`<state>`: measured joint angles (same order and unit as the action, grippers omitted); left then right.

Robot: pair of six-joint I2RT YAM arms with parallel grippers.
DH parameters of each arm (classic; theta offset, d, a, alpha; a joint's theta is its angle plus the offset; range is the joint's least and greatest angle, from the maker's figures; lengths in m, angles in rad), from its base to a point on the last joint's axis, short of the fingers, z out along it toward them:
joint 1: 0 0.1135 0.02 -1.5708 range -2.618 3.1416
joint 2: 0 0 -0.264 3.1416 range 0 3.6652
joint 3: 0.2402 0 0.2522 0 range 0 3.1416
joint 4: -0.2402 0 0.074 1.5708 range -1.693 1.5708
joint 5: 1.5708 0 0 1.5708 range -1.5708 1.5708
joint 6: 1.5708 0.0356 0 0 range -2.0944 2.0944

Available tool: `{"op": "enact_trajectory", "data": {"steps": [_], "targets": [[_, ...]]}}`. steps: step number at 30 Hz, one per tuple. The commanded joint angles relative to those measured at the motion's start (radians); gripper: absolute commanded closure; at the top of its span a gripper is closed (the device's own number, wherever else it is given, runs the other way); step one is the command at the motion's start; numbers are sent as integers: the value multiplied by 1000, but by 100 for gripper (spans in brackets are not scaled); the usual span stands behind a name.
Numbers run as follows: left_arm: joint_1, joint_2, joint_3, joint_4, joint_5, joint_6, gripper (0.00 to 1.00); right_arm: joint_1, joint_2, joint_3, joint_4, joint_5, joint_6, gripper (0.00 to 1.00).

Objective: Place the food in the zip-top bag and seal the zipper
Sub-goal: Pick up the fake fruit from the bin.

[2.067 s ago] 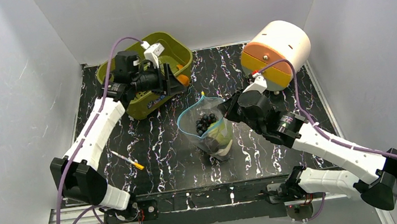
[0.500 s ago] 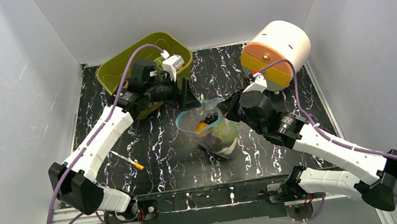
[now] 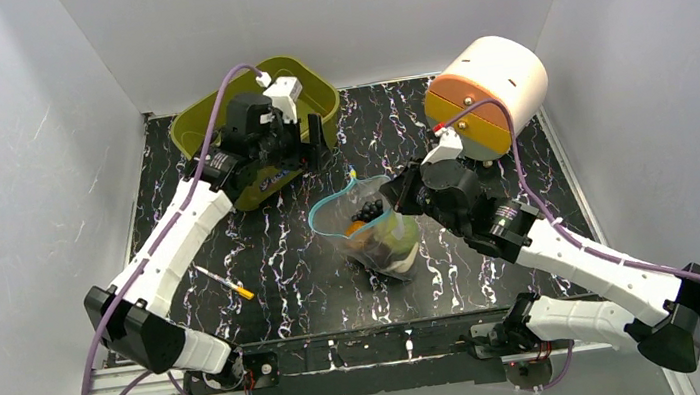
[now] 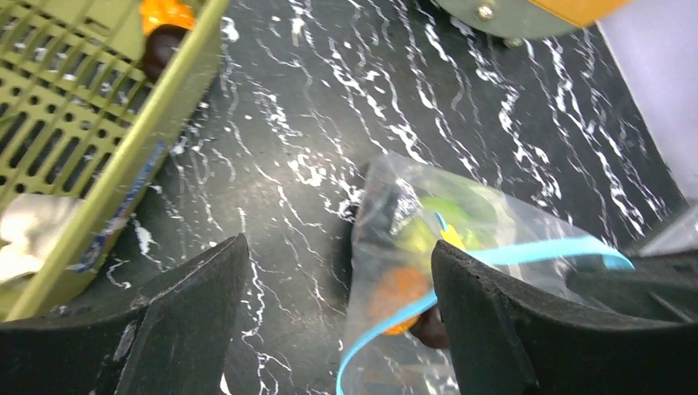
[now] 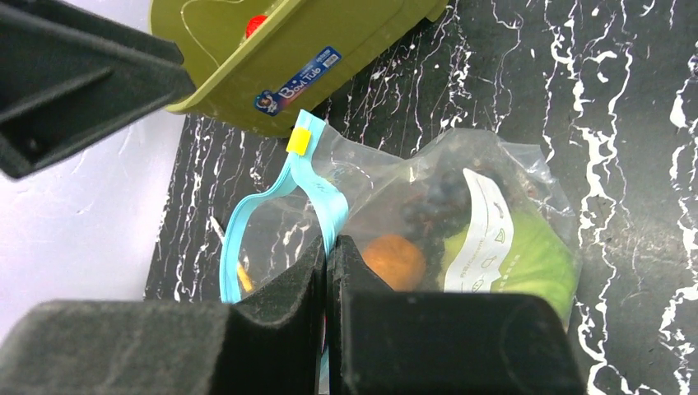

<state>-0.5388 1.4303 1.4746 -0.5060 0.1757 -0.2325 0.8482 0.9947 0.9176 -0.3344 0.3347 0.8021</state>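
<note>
Black marbled table point(image 3: 277, 252): bin point(image 3: 191, 126), bag point(image 3: 390, 245), stick point(image 3: 225, 281), drum point(image 3: 498, 84).

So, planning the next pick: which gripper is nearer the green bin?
Left. The left gripper hangs beside the green bin's wall; the right gripper pinches the bag's zipper, well clear.

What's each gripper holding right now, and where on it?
The right gripper pinches the zip-top bag by its blue zipper strip at the mouth. The left gripper is open, holding nothing.
</note>
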Motion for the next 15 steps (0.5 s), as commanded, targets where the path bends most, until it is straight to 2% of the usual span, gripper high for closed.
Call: {"op": "enact_trajectory", "data": {"steps": [1, 6, 10, 15], "targets": [[21, 46, 92, -34, -197, -31, 18, -2, -19, 11, 115, 34, -102, 100], [52, 131, 182, -72, -374, -94, 13, -2, -9, 40, 94, 4, -173, 100], [130, 231, 328, -126, -336, -192, 11, -3, -11, 38, 74, -16, -215, 100], [153, 361, 461, -166, -456, -207, 15, -3, -38, 40, 59, -49, -254, 100]]}}
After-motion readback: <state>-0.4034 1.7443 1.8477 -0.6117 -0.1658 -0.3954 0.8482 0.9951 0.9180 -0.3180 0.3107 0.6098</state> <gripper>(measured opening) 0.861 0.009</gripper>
